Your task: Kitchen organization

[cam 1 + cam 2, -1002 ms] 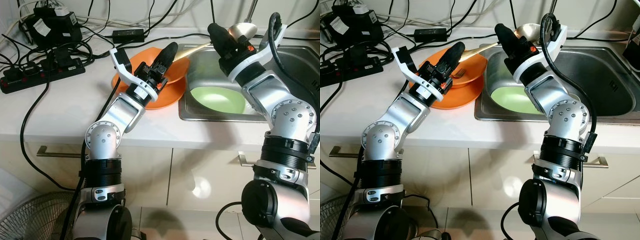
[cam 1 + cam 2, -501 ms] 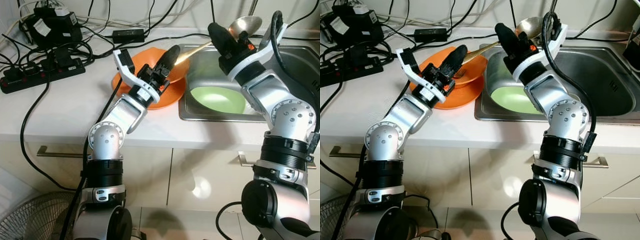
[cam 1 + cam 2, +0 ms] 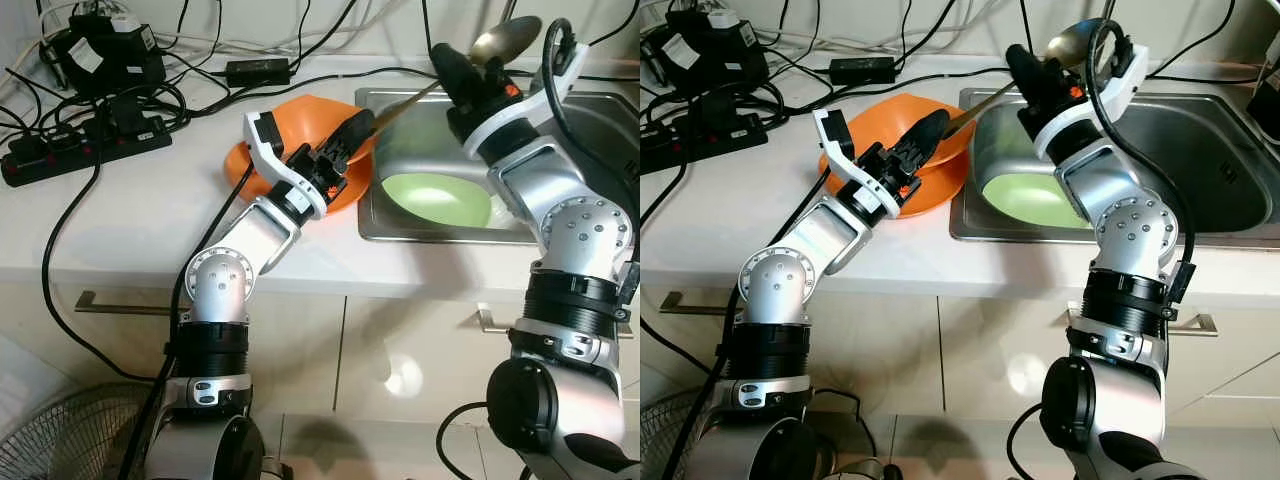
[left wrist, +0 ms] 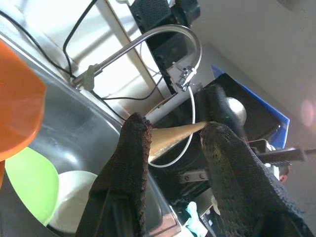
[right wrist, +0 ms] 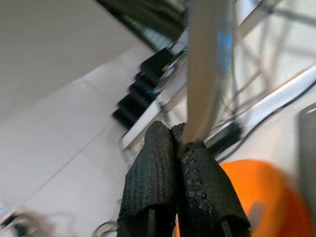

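Right gripper (image 3: 1025,66) clamps ladle (image 3: 1065,42) (handle between fingers).

- Bowl (image 3: 300,125): orange.
- Plate (image 3: 435,198) in the sink (image 3: 590,110): light green; sink steel grey.
- Ladle (image 3: 505,35): silver bowl, golden handle.
- Desk (image 3: 120,220): white.
- Power strip (image 3: 85,145), cables: black.
- Left gripper (image 3: 923,133) and right gripper (image 3: 1025,65): black fingers.
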You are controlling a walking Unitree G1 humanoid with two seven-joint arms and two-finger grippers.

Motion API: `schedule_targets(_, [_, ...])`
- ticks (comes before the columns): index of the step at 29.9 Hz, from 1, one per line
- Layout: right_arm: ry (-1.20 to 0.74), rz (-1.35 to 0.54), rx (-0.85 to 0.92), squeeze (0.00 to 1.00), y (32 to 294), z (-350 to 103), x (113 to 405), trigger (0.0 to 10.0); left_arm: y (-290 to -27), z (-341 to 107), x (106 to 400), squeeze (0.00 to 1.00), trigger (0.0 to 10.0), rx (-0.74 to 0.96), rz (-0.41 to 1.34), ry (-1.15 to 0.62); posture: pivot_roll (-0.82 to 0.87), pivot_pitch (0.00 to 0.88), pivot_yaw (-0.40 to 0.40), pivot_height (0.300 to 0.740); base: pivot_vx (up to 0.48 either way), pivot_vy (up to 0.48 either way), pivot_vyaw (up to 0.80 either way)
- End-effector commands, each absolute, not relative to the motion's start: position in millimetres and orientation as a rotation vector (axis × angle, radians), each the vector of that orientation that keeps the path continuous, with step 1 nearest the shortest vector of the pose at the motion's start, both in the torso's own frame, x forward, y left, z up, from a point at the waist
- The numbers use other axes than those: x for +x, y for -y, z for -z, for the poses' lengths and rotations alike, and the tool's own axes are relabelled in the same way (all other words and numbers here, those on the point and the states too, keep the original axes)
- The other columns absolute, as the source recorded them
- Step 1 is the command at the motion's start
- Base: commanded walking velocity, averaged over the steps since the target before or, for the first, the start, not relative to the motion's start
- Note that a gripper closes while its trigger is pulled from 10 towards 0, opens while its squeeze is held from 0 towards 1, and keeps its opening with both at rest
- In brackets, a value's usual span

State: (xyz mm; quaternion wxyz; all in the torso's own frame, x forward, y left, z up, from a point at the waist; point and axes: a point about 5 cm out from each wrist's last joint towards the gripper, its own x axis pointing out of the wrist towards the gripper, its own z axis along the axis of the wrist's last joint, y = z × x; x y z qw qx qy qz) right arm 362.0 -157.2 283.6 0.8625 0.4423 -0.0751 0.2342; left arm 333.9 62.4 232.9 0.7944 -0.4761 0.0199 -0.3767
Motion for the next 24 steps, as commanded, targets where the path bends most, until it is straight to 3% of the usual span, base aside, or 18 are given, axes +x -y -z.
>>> schedule_targets(1, [0.187,-0.457,0.913,0.0,162.1,-290.2,363.9,0.0,-61.3,-233.1,330.4,1.0,10.0,-0.987,0.831,-0.04,-0.01,0.03,0.024,0.74,0.0,0.0,0.0])
schedule_targets(9, [0.237,-0.329,0.731,0.0,179.4,-289.7,368.9,0.0,-62.2,-226.9,324.2,1.0,10.0,-0.851,0.86,-0.041,-0.01,0.029,0.023,0.74,0.0,0.0,0.0])
schedule_targets(11, [0.244,-0.286,0.599,0.0,187.7,-286.8,371.2,0.0,-61.4,-223.9,321.7,1.0,10.0,-0.789,0.874,-0.048,-0.01,0.03,0.022,0.74,0.0,0.0,0.0])
schedule_targets(24, [0.042,-0.345,0.171,0.0,197.4,-241.0,388.5,0.0,-59.7,-214.0,315.7,1.0,10.0,-0.564,0.923,-0.067,0.01,0.042,0.014,0.74,0.0,0.0,0.0])
